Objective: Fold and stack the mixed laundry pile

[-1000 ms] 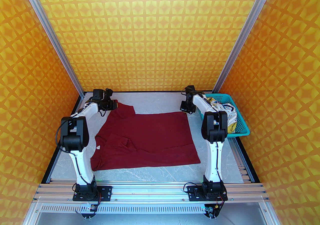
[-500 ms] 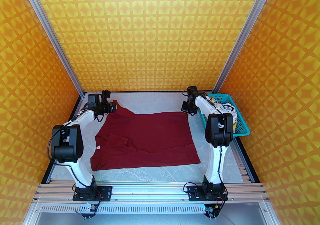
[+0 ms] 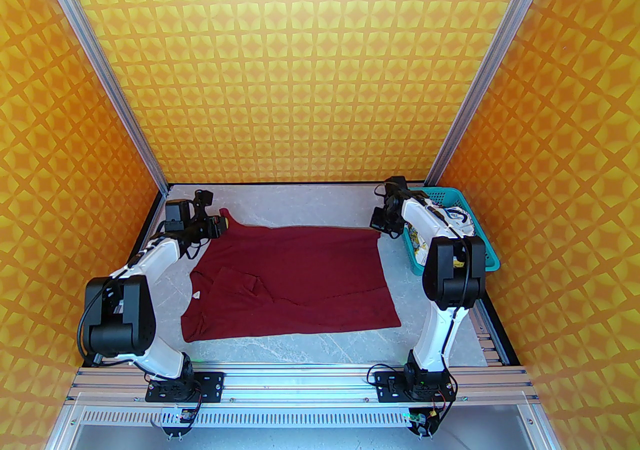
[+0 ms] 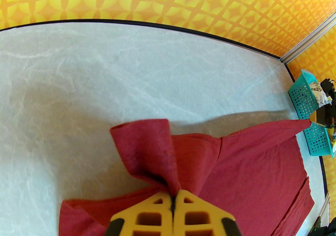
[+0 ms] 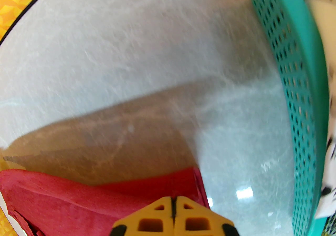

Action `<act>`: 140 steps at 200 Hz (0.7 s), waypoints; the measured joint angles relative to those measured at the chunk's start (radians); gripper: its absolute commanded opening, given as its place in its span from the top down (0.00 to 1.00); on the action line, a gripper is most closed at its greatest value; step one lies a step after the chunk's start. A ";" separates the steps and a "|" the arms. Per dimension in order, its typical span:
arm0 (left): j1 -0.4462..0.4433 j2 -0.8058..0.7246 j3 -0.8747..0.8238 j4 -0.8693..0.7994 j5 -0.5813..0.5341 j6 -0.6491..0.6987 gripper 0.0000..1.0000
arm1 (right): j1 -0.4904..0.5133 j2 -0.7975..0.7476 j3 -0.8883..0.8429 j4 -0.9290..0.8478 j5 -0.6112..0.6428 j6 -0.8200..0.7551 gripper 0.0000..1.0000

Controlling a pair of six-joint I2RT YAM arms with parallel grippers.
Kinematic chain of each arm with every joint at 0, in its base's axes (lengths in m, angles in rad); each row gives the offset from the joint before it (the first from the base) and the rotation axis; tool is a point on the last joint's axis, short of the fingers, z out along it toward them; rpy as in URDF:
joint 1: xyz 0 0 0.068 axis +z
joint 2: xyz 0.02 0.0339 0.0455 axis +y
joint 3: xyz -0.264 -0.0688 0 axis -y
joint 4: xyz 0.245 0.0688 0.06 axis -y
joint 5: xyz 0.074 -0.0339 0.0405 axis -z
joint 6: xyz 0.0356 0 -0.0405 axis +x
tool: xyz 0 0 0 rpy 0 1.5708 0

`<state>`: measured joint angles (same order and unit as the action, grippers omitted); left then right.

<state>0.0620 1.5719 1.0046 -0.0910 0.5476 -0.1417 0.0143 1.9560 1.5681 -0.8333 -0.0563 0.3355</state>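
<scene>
Counting the scene gives two garments, one basket and two grippers. A plain dark red cloth T-shirt (image 3: 295, 278) is lying spread on the grey table (image 3: 300, 348) to the left of the teal perforated plastic basket (image 3: 487, 258), and a crumpled white printed garment (image 3: 452, 217) is sitting inside that basket. The left gripper (image 4: 174, 196) is pinching the shirt's far corner farthest from the basket, jaws together on the cloth. The right gripper (image 5: 173, 203) is clamping the far corner just beside the basket. Against a second ago, the grippers are standing further apart, the right one nearer the basket, and the far hem is running straighter between them.
</scene>
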 measured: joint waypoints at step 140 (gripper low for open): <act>0.031 -0.357 -0.381 0.069 -0.054 -0.100 0.97 | -0.017 -0.225 -0.392 0.144 -0.047 0.039 1.00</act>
<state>0.0929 1.2144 0.6231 -0.0219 0.4938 -0.2413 -0.0029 1.7309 1.1763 -0.6895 -0.1028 0.3740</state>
